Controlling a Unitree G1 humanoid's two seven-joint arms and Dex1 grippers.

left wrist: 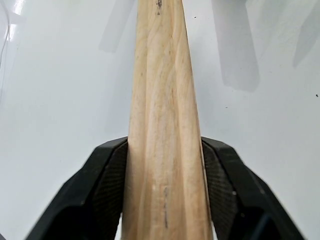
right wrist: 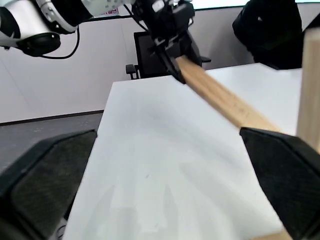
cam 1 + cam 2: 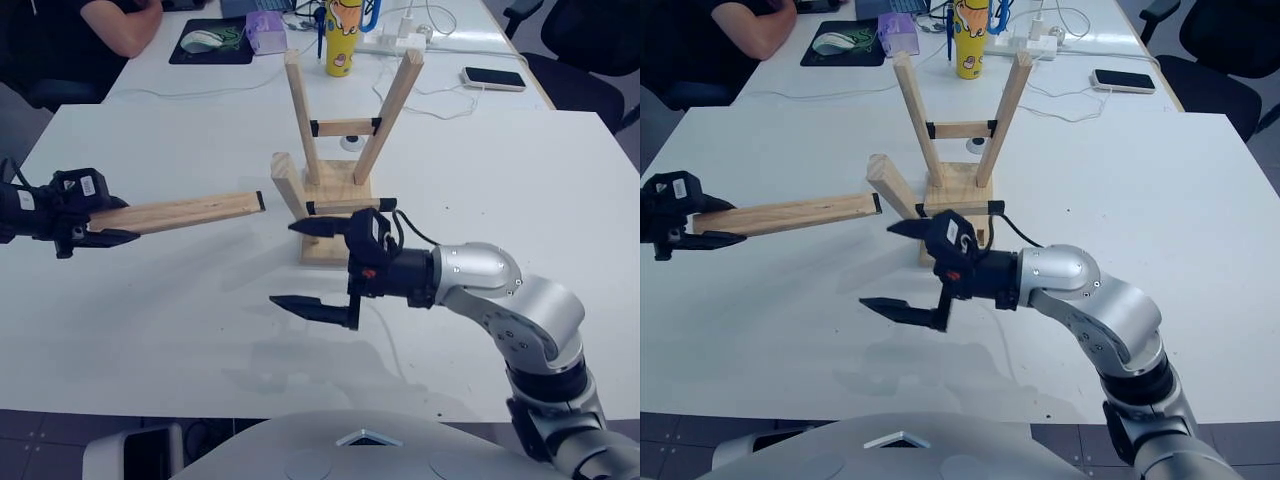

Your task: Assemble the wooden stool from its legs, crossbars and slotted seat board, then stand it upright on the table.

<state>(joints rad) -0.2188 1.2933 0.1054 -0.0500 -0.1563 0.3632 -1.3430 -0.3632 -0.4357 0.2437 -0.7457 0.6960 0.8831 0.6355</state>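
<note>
Left gripper clenched on a loose leg, held level near the counter's left edge. Right gripper released, hovering mid-counter, just in front of the upside-down stool with 3 legs on.

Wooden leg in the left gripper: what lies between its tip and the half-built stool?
Nothing; just bare table between the wooden leg and the stool, as the left eye view shows.

No legible text found, white sticker on left gripper bears print too small to read, second white sticker on right gripper likewise, yellow cup graphic undecipherable.
</note>
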